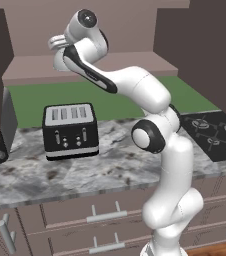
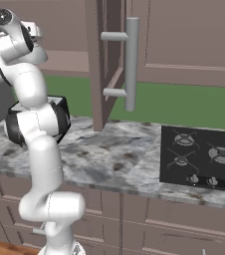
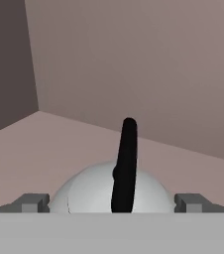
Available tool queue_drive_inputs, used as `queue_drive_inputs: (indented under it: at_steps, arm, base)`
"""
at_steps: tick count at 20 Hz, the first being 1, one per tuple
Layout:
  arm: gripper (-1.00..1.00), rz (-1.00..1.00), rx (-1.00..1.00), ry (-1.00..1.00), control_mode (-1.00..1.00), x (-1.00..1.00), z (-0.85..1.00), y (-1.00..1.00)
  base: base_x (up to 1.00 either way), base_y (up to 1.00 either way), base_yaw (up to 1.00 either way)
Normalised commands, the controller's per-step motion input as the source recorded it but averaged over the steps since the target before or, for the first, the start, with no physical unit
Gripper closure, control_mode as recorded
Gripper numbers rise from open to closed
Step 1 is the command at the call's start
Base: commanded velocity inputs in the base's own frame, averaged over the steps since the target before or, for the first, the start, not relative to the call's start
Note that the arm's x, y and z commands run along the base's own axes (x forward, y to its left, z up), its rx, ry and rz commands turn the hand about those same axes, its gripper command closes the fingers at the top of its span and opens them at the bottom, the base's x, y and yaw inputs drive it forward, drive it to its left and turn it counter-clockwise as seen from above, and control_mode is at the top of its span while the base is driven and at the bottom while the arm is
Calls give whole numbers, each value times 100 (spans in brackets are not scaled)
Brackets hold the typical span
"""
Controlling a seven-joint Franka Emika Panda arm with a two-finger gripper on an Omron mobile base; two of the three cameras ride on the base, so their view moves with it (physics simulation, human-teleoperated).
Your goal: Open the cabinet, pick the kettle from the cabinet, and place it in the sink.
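Note:
The cabinet [image 1: 130,25] stands open, and its right door [image 2: 97,64] is swung out edge-on with the grey bar handle [image 2: 130,64] facing me. On the cabinet's shelf sits the kettle [image 3: 86,193], a white-silver dome with a black arched handle [image 3: 125,158], close under the hand camera. My gripper [image 3: 111,203] is open, one fingertip [image 3: 32,202] on each side of the dome, and I cannot tell whether they touch it. The raised hand [image 1: 59,44] reaches into the cabinet from the left base view. The sink is out of view.
A black four-slot toaster [image 1: 69,131] stands on the marbled counter [image 1: 110,170] below the cabinet. A black stove top [image 2: 204,157] lies to the right. A grey appliance [image 1: 5,120] sits at the counter's left end. Drawers [image 1: 105,215] with horizontal handles run beneath.

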Motion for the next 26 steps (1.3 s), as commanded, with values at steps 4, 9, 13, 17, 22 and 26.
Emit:
queue_drive_inputs:
  at_steps: [4,9,13,17,22,26]
  arm:
    - [-100,0,1,0,-100,0,-11,0]
    - [100,0,2,0,-100,6,-6,0]
    - [100,0,2,0,-100,12,-2,0]
    - [100,0,2,0,-100,7,-3,0]
    - [100,0,2,-1,-100,1,-3,0]
    - [100,0,1,-1,-100,0,0,0]
  base:
    - [0,0,0]
    - [0,0,0]
    - [0,0,0]
    - [0,0,0]
    - [0,0,0]
    - [0,0,0]
